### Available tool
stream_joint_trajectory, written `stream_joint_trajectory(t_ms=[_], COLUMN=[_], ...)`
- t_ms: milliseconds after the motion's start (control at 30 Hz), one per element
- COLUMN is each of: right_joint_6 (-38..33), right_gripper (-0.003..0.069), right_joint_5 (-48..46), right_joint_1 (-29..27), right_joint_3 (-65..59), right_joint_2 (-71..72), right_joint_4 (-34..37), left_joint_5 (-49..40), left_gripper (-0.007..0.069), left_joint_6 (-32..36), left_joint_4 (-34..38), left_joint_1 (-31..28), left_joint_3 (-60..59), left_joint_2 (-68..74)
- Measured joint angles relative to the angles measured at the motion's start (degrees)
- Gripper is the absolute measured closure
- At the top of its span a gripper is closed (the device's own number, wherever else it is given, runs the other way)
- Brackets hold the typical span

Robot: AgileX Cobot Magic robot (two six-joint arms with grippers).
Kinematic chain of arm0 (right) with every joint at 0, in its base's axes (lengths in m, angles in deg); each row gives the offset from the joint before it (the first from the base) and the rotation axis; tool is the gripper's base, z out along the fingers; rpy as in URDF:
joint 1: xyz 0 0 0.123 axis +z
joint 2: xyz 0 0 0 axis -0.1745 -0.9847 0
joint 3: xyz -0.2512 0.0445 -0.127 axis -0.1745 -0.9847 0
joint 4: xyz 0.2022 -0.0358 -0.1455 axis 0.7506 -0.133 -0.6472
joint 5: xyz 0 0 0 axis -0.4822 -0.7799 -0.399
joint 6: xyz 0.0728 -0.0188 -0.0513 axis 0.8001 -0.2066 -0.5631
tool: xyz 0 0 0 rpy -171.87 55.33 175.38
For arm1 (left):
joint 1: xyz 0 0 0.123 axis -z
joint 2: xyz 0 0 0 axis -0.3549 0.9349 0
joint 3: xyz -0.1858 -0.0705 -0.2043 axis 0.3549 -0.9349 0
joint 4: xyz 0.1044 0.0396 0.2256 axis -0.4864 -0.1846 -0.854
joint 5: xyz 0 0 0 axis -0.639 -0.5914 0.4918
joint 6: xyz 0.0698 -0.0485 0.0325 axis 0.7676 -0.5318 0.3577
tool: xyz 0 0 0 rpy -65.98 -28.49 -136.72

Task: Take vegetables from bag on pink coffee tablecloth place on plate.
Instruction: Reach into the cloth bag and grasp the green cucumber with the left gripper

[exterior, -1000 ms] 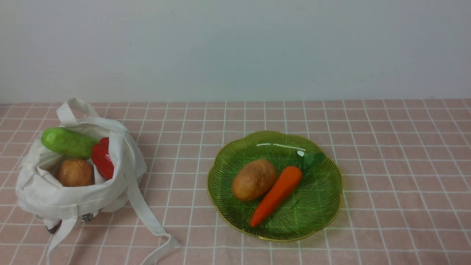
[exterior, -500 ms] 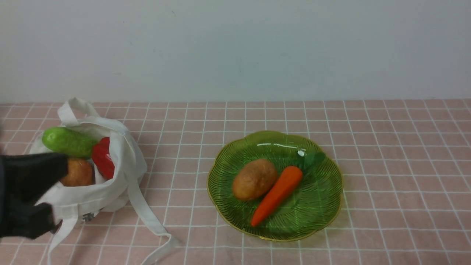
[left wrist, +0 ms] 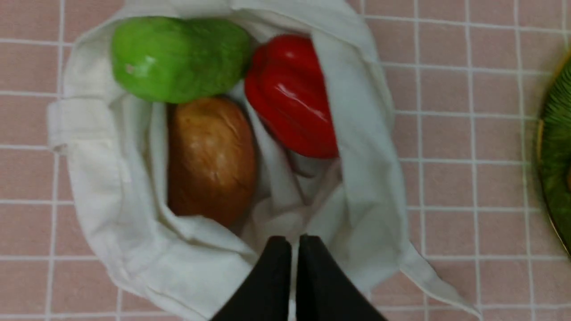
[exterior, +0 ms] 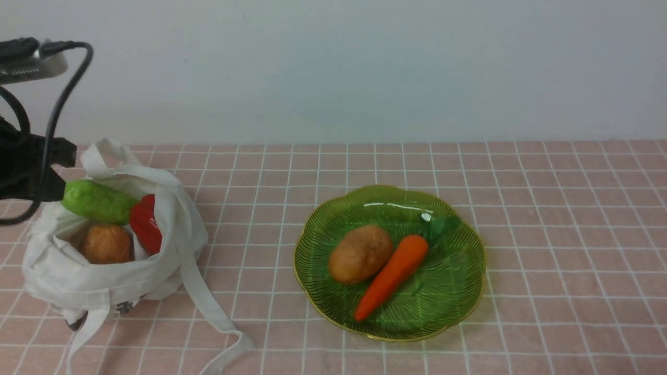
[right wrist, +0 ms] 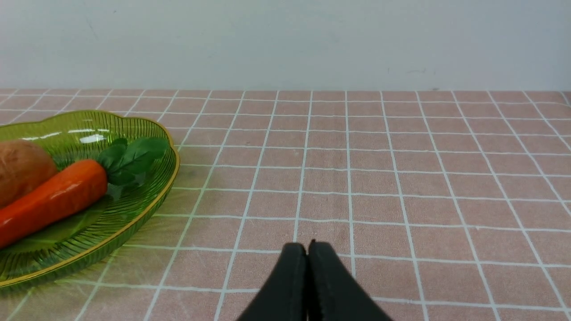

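The pink tablecloth is the biggest thing, with the plate and the white bag on it. The left arm is farther back now than just before, so we can see the bag's near side again. In the bag are a green cucumber, a red pepper and a brown potato. Another potato and a carrot are on the plate. The left gripper and right gripper are pinched closed with nothing in them. The left one may pick next, so it must open first.
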Motion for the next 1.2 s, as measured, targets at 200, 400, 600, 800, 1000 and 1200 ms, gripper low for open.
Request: stream_joint_trajectory(t_ms=[200, 400, 600, 800, 1000, 1200], right_joint_6=[0.00, 0.00, 0.00, 0.00, 0.00, 0.00], right_gripper=[0.0673, 0.0673, 0.0673, 0.0673, 0.0673, 0.0673], right_joint_5=[0.00, 0.00, 0.00, 0.00, 0.00, 0.00], right_joint_1=[0.00, 0.00, 0.00, 0.00, 0.00, 0.00], right_joint_3=[0.00, 0.00, 0.00, 0.00, 0.00, 0.00], right_joint_2=[0.00, 0.00, 0.00, 0.00, 0.00, 0.00], right_joint_4=[0.00, 0.00, 0.00, 0.00, 0.00, 0.00], left_joint_5=[6.40, 15.94, 19.33, 19.85, 20.12, 21.14], left_gripper=[0.0584, 0.0382, 0.0145, 0.0083, 0.0085, 0.0242], left_joint_6=[6.20, 7.04, 7.41, 10.53, 14.06, 19.56], left_joint_4=[-0.72, -1.36, -1.36, -1.36, -0.25, 4.62], left_joint_1=[-1.22, -1.22, -1.22, -1.22, -1.22, -1.22], left_joint_3=[0.81, 0.81, 0.85, 0.85, 0.87, 0.87], left_joint_2=[6.73, 10.58, 14.76, 17.38, 19.50, 19.70])
